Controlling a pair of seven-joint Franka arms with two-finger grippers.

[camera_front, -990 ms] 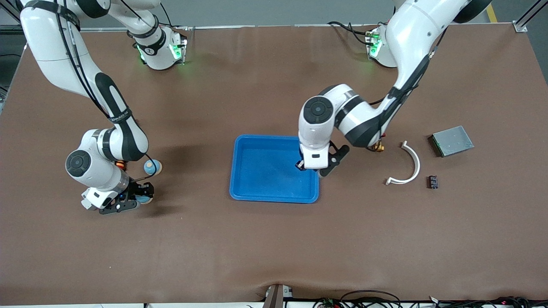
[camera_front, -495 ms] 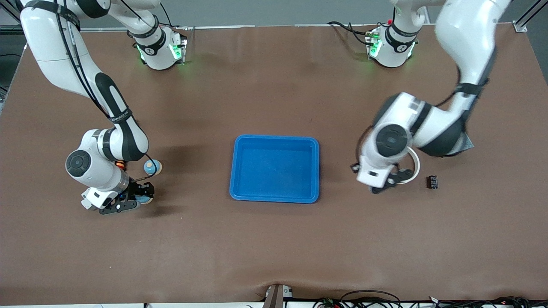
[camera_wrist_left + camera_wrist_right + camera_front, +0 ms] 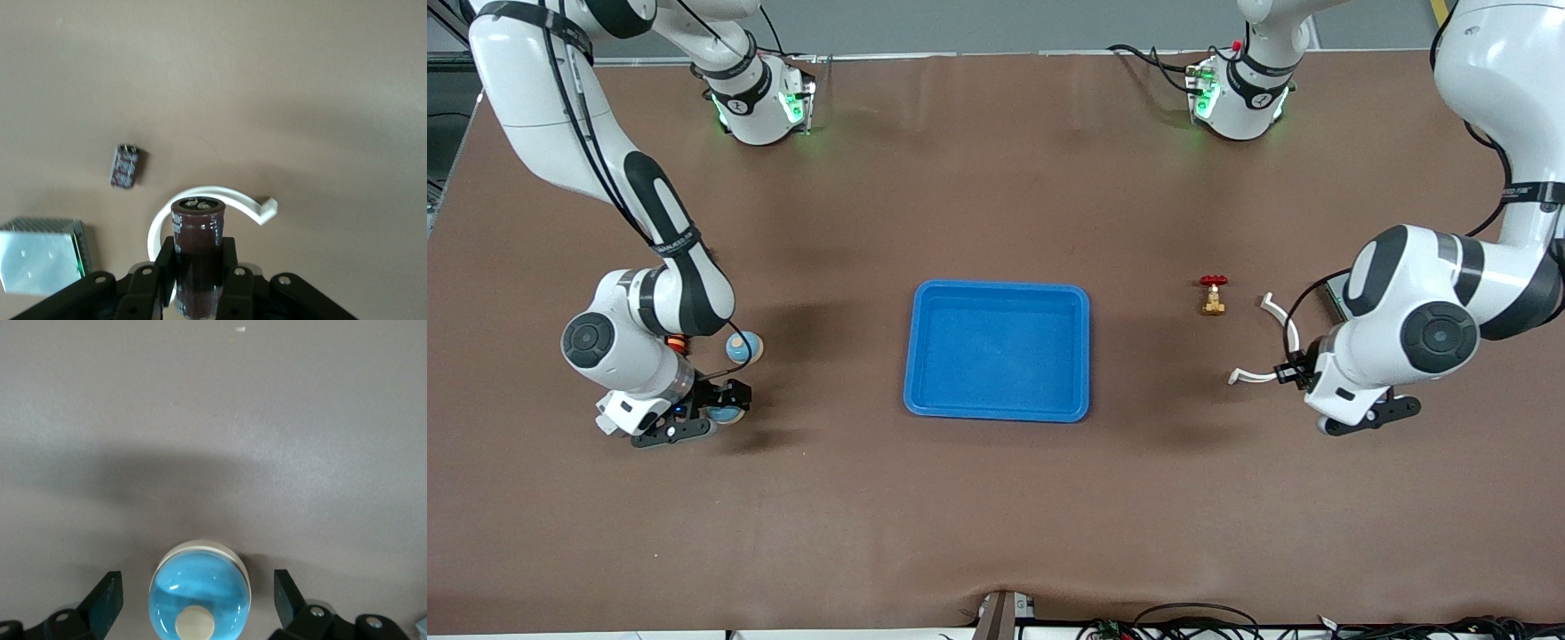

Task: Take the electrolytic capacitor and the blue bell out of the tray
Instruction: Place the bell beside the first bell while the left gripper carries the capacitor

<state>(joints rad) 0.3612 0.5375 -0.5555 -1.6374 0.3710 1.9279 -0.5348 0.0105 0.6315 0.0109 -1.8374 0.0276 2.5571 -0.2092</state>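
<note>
Here, the left pincer (image 3: pixel 197 293) hangs clamped on a dark capacitor (image 3: pixel 198 257) at three o'clock of the blue tray (image 3: pixel 997 411), while the right pincer (image 3: pixel 198 603) straddles a blue bell (image 3: pixel 199 593), fingers apart.

A high front camera faces both arm bases across the blue tray (image 3: pixel 997 350), while close wrist cameras look down either side of it, each showing ground the front view shares.

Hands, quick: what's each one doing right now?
Left hand: closed on the capacitor.
Right hand: open around the blue bell.
</note>
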